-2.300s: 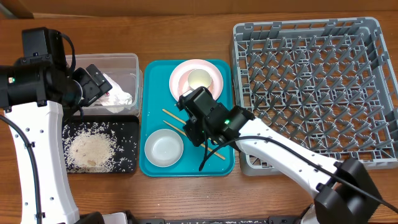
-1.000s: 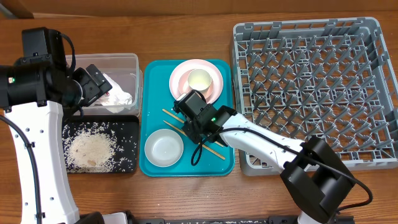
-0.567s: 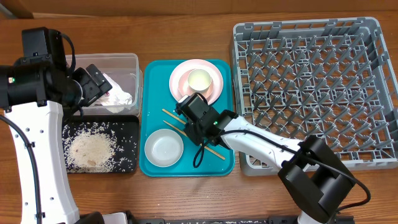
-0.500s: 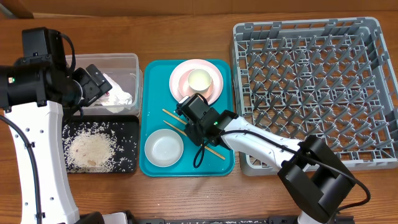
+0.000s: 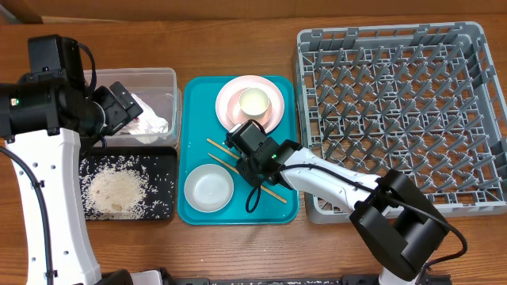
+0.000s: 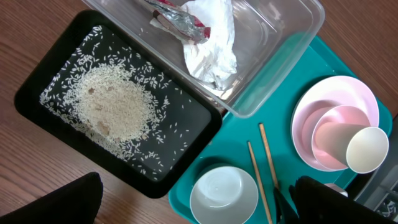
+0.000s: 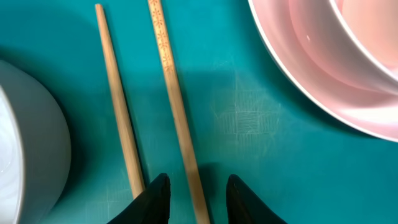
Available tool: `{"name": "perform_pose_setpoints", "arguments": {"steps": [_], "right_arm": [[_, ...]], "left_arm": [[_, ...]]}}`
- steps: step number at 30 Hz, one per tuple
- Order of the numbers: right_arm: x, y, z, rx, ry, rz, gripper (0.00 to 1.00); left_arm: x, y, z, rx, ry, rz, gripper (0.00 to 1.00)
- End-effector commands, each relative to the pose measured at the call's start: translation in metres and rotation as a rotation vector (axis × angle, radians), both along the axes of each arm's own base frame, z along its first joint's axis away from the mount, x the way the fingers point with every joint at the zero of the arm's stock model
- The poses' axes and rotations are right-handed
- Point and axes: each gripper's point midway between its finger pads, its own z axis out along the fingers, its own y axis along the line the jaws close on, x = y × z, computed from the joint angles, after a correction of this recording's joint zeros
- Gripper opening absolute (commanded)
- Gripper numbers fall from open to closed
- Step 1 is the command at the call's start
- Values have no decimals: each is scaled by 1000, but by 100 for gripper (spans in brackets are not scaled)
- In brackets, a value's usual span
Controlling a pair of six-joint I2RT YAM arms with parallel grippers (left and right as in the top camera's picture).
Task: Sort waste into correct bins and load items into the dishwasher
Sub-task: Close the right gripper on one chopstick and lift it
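Two wooden chopsticks (image 5: 223, 150) lie on the teal tray (image 5: 195, 89). My right gripper (image 5: 249, 155) is low over them, open. In the right wrist view my right gripper (image 7: 198, 190) straddles one chopstick (image 7: 171, 93); the other chopstick (image 7: 118, 112) lies just left of it. A white cup (image 5: 254, 101) sits in a pink bowl on the pink plate (image 5: 231, 95). A pale bowl (image 5: 209, 188) stands at the tray's front. My left gripper (image 5: 120, 107) is open and empty over the clear tub (image 5: 162, 77), which holds the napkin (image 6: 211, 43) and red wrapper (image 6: 177, 15). Rice (image 5: 116, 190) lies in the black tray (image 5: 165, 158).
The big grey dish rack (image 5: 396, 111) stands right of the teal tray, with no dishes in it. In the right wrist view the pink plate (image 7: 292, 68) is close on the right and the pale bowl (image 7: 25, 149) close on the left.
My right gripper has shifted down and left over the chopsticks, then held nearly still. The left arm has not moved.
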Motion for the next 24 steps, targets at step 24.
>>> {"name": "perform_pose_setpoints", "arguments": {"steps": [24], "right_arm": [[6,0,-21,-24,1,14,17]], "left_arm": [[2,4,4,11,-12,10,100]]}}
